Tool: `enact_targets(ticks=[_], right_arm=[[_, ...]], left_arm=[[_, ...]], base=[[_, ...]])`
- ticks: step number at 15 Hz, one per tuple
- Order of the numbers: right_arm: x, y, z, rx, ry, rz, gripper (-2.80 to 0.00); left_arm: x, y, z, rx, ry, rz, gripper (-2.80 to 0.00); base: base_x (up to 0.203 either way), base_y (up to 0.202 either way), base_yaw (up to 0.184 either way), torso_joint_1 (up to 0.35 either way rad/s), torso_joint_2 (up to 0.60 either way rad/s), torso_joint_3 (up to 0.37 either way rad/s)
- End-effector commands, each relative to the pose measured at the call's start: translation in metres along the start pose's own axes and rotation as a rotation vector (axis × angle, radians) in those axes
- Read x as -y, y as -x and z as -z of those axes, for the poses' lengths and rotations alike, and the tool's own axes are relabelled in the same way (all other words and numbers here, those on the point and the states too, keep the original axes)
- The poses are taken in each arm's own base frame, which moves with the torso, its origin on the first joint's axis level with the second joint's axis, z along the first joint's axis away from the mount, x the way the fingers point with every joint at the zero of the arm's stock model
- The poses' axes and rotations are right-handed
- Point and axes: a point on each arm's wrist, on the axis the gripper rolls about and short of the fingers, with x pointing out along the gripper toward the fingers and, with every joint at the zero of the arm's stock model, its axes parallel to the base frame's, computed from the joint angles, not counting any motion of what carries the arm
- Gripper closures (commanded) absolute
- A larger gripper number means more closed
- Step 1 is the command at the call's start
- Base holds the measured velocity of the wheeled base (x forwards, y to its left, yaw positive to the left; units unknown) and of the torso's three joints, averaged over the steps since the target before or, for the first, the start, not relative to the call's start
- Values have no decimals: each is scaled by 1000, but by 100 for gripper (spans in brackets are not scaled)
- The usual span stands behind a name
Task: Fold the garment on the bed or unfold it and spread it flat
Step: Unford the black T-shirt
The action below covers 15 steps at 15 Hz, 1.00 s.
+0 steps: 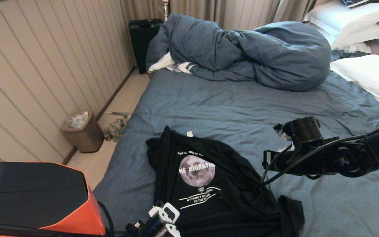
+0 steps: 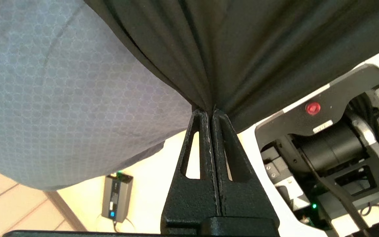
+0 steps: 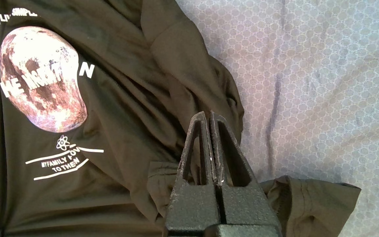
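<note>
The garment (image 1: 209,184), a black T-shirt with a grey moon print and white lettering, lies crumpled on the near part of the bed (image 1: 242,108), print up and its white neck label toward the far side. One sleeve (image 3: 314,204) sticks out at its near right. My left gripper (image 2: 211,110) is at the bed's near edge, shut on a bunch of the garment's black cloth (image 2: 242,49), which fans out from the tips. My right gripper (image 3: 207,113) hovers shut over the folded right side of the garment, with nothing between its fingers.
A bunched blue-grey duvet (image 1: 248,52) fills the far side of the bed, with white pillows (image 1: 367,72) at the right. On the floor to the left, along the panelled wall, stand a bin (image 1: 82,131) and a black case (image 1: 143,39). My own base (image 2: 324,131) is close beneath the left gripper.
</note>
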Motion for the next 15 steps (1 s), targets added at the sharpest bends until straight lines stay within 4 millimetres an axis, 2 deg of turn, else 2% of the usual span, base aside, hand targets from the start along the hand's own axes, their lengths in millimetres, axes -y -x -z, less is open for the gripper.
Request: enact_targets(ticks=[1, 5, 8, 10, 12, 13, 15], right_arm=[[0, -1, 1, -3, -1, 0, 0], [0, -1, 1, -2, -1, 0, 0], [0, 0, 0, 2, -4, -2, 0], [0, 1, -2, 17, -5, -5, 0], [-1, 1, -8, 59, -18, -16, 0], [1, 2, -12, 73, -30, -14, 0], [-1, 6, -23, 113, -30, -26, 0]], left_arm=[[1, -2, 1, 4, 1, -2, -280], [0, 3, -11, 112, 57, 18, -280], [-6, 19, -32, 269, 176, 39, -280], [-22, 21, -46, 316, 253, 11, -280], [-46, 16, -60, 342, 351, -41, -280], [-59, 15, -66, 342, 390, -68, 0], [-84, 15, -77, 336, 479, -113, 0]], base=[[0, 0, 0, 0, 0, 0], [0, 0, 0, 0, 0, 0], [0, 0, 0, 0, 0, 0], [0, 0, 0, 0, 0, 0], [0, 0, 0, 0, 0, 0], [0, 0, 0, 0, 0, 0], [0, 0, 0, 0, 0, 0]])
